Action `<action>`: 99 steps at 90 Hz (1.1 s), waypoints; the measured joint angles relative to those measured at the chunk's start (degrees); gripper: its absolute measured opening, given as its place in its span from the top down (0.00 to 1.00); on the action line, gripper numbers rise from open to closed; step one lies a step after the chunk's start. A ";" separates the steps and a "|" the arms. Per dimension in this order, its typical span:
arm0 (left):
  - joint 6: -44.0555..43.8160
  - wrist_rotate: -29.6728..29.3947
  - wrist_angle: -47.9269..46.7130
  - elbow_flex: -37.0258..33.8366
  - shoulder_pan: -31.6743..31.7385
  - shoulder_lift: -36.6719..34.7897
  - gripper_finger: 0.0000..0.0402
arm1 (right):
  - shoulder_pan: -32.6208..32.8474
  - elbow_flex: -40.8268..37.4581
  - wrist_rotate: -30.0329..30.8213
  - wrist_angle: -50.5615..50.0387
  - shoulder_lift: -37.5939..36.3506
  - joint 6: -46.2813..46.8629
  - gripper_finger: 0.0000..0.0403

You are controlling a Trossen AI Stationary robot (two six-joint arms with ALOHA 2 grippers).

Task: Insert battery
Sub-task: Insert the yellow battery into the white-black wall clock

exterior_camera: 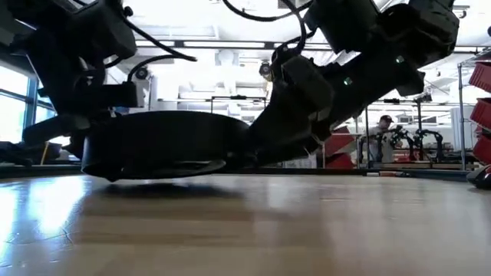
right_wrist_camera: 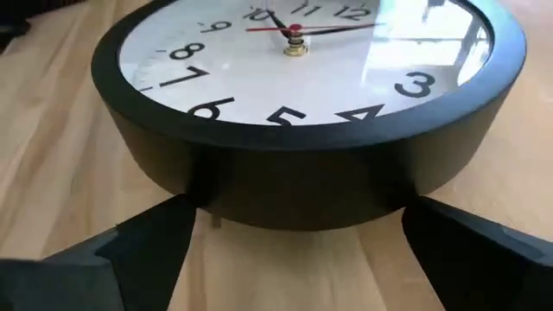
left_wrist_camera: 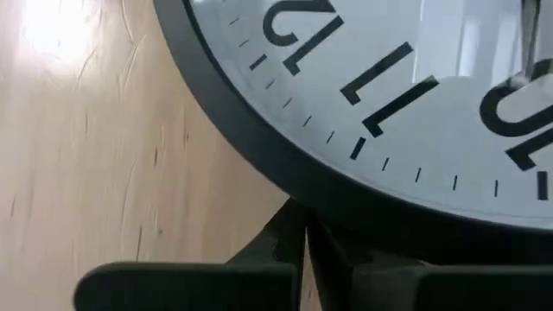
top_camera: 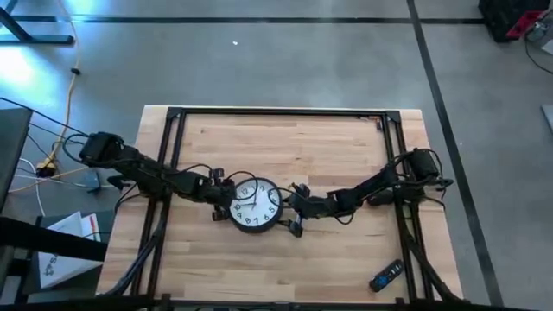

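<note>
A round wall clock with a black rim and white face lies face up at the middle of the table. My left gripper is shut, and its tips are at the clock's rim on the table's left side, by the 11 mark. My right gripper is open at the clock's opposite side, with one finger on either side of the rim stretch below the 5. In the low view the clock sits between both grippers, with a shadow under it. The battery is out of view. My left gripper meets the lower edge of the clock's rim near the 11 mark with its shut fingertips. They come level from the table's left. Whether they reach under the rim, I cannot tell. My right gripper comes level and low from the table's right, jaws wide. One fingertip lies against the clock's side wall below the 6. The other finger is close by the wall under the 4; whether it touches, I cannot tell.
A small dark object with a blue part lies near the table's front right corner. A black frame runs along the far and side edges. Bare wood lies in front of and behind the clock. A person shows in the room beyond.
</note>
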 joint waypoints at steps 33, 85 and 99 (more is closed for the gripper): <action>-0.22 -4.29 3.21 0.09 0.07 -0.09 1.00 | -1.53 0.27 -9.58 -0.66 -0.11 22.78 0.07; -0.22 -3.87 -0.03 0.39 -0.08 -0.11 1.00 | -1.90 0.05 -12.21 -1.88 -0.03 33.31 0.07; -0.02 -4.12 0.91 0.37 -0.70 -0.11 1.00 | -0.78 -2.61 -5.60 1.37 0.80 36.19 0.07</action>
